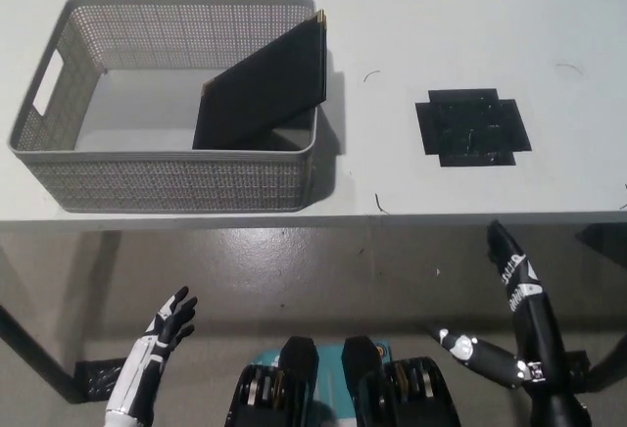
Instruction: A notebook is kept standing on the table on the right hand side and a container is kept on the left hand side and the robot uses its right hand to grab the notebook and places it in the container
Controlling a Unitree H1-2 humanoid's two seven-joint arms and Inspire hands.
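A black notebook (263, 84) lies tilted inside the grey mesh container (167, 184) at the table's left, its top corner leaning on the container's right wall. My black right hand (502, 324) is below the table's front edge at the lower right, open, fingers spread and holding nothing. My white left hand (165, 329) rests low at the lower left, open, fingers apart.
A flat black cross-shaped pad (472, 127) lies on the white table (441, 16) to the right of the container. The grey floor shows below the table's front edge.
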